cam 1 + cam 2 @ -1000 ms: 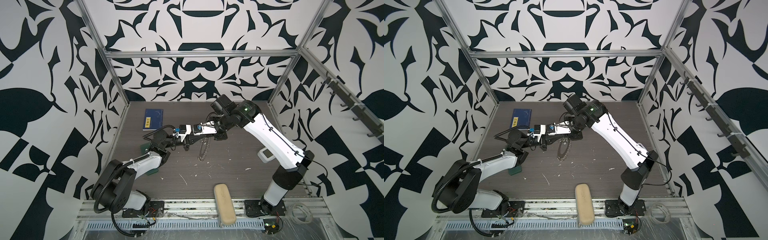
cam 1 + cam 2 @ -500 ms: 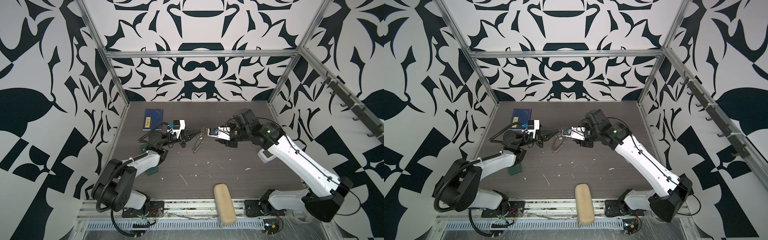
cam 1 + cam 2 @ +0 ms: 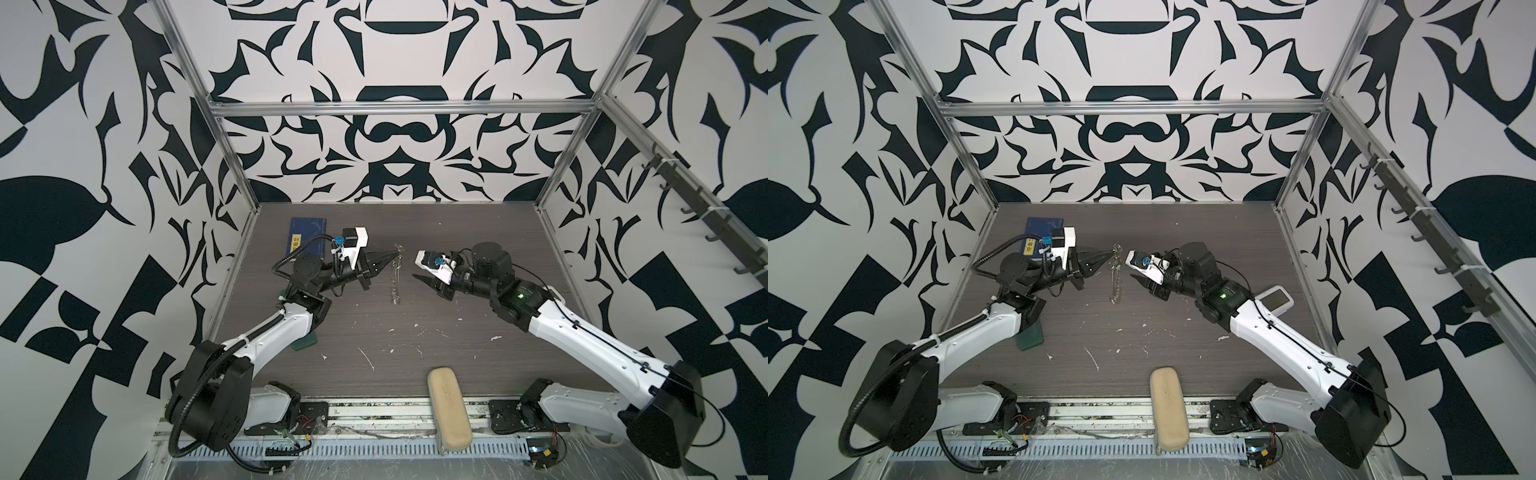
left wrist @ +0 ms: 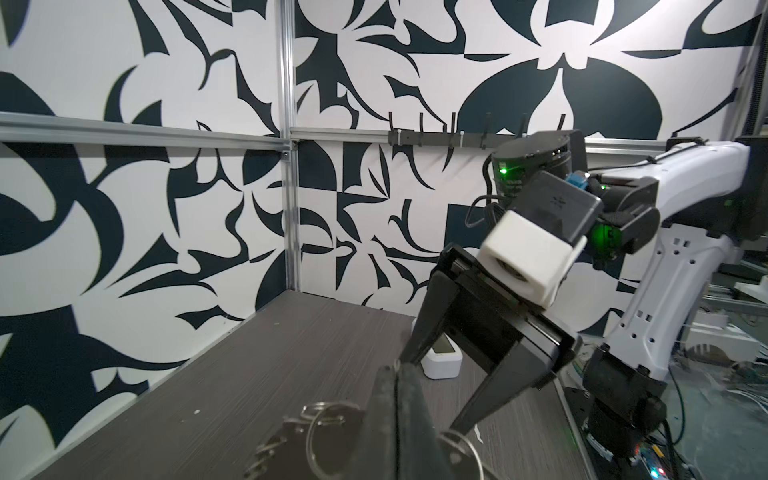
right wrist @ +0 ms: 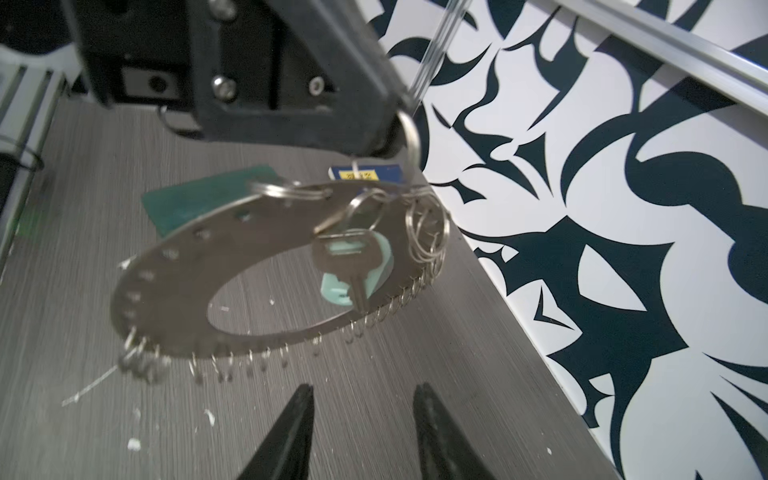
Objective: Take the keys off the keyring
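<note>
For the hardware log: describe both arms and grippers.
The left arm and right arm have white shell links between black joints. The left gripper and right gripper are black with tapered, pointed jaws, each carrying a white-nosed camera block with a blue plug. A ribbed black hose loops along the left arm; a green light glows near the right wrist.
</note>
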Robot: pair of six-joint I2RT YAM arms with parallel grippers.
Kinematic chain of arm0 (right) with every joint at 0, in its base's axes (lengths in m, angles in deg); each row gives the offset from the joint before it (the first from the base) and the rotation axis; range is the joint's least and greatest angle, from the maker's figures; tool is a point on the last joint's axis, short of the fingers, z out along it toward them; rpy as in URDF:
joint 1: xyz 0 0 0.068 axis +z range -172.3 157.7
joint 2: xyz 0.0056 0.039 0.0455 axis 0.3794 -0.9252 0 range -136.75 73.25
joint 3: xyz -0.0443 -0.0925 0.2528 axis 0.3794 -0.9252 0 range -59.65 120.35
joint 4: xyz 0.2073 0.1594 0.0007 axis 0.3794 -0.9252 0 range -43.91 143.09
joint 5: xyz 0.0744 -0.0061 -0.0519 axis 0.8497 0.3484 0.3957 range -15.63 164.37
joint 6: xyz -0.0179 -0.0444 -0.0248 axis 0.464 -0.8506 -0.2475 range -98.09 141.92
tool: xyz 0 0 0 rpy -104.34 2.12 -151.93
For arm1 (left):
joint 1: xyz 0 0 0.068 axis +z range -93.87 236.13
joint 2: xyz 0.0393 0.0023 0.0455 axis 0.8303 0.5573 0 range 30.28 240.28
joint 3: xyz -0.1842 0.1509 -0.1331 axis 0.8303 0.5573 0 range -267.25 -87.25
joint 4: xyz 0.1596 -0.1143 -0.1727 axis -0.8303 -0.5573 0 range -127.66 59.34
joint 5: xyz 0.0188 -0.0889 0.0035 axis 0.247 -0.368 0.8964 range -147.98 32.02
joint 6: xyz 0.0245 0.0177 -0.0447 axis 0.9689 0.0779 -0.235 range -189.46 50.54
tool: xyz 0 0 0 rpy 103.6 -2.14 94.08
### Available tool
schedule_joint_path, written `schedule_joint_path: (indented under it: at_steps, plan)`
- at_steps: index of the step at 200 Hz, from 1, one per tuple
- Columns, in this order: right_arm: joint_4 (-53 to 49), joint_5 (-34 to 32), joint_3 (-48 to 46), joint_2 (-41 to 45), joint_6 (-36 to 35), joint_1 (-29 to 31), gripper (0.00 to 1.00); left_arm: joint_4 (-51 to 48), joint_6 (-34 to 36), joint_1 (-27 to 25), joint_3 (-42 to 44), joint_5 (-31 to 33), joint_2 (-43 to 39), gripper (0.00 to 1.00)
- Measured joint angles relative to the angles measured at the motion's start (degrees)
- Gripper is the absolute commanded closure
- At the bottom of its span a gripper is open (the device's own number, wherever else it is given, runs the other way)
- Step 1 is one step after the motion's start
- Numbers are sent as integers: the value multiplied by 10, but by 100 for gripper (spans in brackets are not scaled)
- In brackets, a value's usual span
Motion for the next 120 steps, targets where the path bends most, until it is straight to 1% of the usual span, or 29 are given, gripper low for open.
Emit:
schedule_joint_path:
  at_steps: [22,52,82,120]
  plan:
    - [62,-12,-21,-3,21,16,48,-22,7,0,0,11,-19,100]
    - [133,-41,-30,-23,36,49,43,-44,9,0,0,20,-21,100]
    - [197,-78,-40,-48,40,75,42,-53,11,0,0,23,-21,100]
    - [240,-100,-40,-75,40,91,42,-60,11,0,0,28,-27,100]
